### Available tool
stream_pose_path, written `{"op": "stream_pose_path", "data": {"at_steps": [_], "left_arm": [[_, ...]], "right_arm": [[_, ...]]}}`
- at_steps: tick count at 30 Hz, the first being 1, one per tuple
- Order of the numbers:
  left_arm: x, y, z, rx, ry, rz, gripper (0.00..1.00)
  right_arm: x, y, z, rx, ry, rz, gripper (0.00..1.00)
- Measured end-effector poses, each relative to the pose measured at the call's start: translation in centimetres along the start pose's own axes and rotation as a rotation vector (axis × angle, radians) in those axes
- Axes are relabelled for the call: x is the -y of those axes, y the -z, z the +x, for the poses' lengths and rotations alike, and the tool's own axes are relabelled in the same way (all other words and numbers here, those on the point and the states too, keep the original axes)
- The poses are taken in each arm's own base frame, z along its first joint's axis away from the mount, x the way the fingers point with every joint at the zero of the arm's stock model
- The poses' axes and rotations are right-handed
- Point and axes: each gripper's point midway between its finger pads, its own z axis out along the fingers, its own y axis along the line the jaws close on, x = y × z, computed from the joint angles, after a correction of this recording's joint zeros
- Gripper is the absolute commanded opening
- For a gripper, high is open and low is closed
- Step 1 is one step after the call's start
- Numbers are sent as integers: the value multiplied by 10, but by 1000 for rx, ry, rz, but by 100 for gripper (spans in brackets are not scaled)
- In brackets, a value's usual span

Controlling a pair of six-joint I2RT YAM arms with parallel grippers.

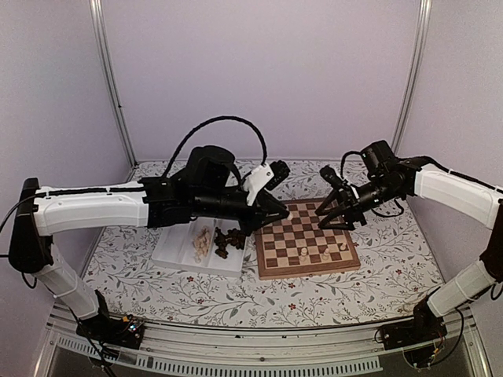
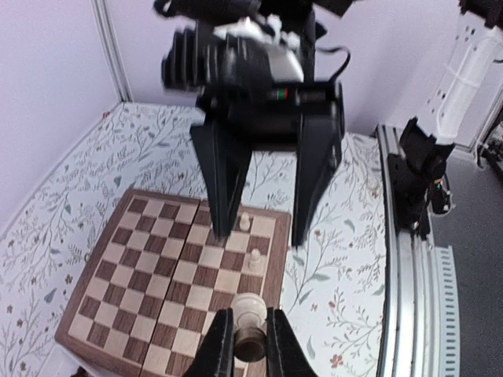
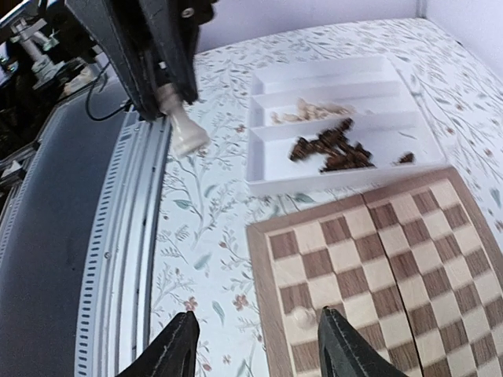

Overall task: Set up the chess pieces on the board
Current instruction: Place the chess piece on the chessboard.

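Floral tabletop [image 1: 377, 283]; arm outstretched, left pincer [image 2: 250, 347] clamps cream piece [image 2: 250, 306] near board [image 1: 306, 245].

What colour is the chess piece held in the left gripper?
The chess piece is pale cream; the right wrist view shows it best.

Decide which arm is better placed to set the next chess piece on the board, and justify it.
Left. The left gripper is shut on a cream piece at the board's edge; the right gripper is open and empty, farther from the tray.
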Motion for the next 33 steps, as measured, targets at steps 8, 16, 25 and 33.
{"op": "stream_pose_path", "data": {"at_steps": [8, 16, 25, 33], "left_arm": [[-4, -27, 114, -380, 60, 7, 8], [-6, -48, 167, -582, 96, 22, 9], [-15, -68, 178, -645, 95, 2, 9], [-17, -63, 191, -719, 103, -16, 11]], "right_arm": [[53, 50, 63, 3, -129, 282, 54], [73, 56, 70, -29, -112, 392, 54], [77, 57, 73, -40, -107, 414, 54], [77, 56, 74, -41, -109, 413, 55]]}}
